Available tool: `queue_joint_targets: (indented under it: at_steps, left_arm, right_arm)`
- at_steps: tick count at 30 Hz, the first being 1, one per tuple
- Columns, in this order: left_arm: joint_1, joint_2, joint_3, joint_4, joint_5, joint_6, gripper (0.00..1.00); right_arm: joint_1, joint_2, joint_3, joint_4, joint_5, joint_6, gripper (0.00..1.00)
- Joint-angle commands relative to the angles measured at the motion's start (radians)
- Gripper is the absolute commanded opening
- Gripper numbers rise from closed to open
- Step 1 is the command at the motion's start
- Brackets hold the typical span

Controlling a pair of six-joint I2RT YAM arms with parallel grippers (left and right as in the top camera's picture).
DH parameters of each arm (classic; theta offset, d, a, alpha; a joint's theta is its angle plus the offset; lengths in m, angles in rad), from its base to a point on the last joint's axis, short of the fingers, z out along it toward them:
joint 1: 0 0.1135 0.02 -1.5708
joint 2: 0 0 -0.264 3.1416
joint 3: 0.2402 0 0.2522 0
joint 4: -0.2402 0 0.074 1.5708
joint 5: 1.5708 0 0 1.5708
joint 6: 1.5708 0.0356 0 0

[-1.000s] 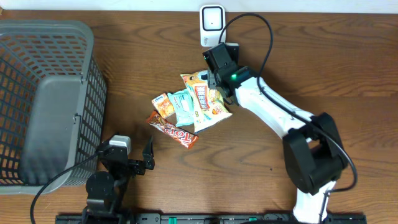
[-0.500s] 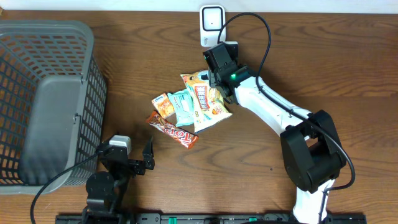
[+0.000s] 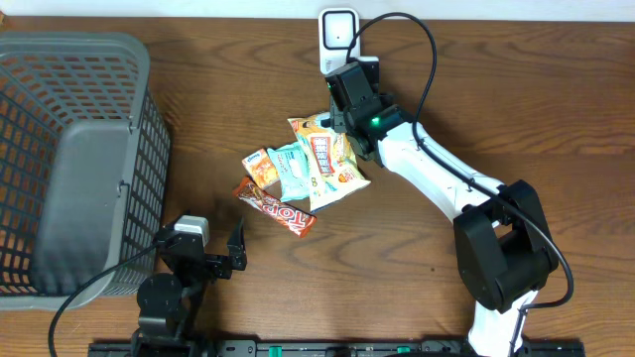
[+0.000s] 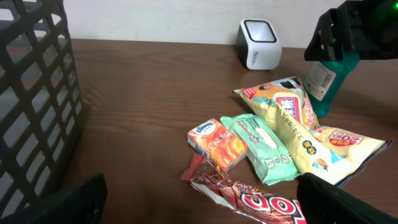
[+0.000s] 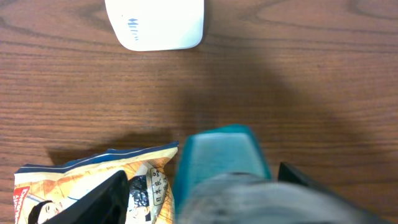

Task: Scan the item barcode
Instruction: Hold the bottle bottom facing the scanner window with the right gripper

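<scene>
Wood table (image 3: 556, 119), mesh basket (image 3: 149, 139) on the left. Left gripper (image 3: 201, 253) at the near edge, jaws wide apart, holding nothing. Mid-table: candy bar (image 3: 278, 208), then tissue pack (image 3: 261, 167) and chip bag (image 3: 332, 164) overlapping. Right gripper (image 5: 202, 177) is just beyond the pile, closing on a teal item (image 4: 323, 102), label showing. White scanner (image 3: 338, 38) sits at the far edge, just past it.

Table: dark brown wooden table (image 3: 556, 119), grain running side to side.
Wall: plain off-white wall (image 4: 155, 18) behind the table's far edge.
</scene>
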Motion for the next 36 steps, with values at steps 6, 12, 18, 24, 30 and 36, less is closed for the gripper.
queue_joint_targets:
  at_steps: [6,12,18,24,30,36]
  left_arm:
    - [-0.005,-0.003,-0.022,-0.007,0.013,-0.002,0.98]
    - [-0.005,-0.003,-0.022,-0.007,0.013,-0.002,0.98]
    - [-0.005,-0.003,-0.022,-0.007,0.013,-0.002,0.98]
    - [-0.005,-0.003,-0.022,-0.007,0.013,-0.002,0.98]
    - [-0.005,-0.003,-0.022,-0.007,0.013,-0.002,0.98]
    - [-0.005,-0.003,-0.022,-0.007,0.013,-0.002,0.98]
  right_arm:
    - [-0.005,-0.023,-0.006,0.063,0.052,-0.021,0.55]
    - [-0.013,0.016,-0.006,0.062,0.051,-0.022,0.59]
    - [-0.038,0.061,-0.006,0.066,0.05,-0.021,0.51]
    - [-0.044,0.067,-0.006,0.075,0.05,-0.021,0.29]
    - [-0.043,0.067,-0.006,0.092,0.05,-0.032,0.02]
    - [-0.042,0.05,-0.006,0.056,0.049,-0.058,0.01]
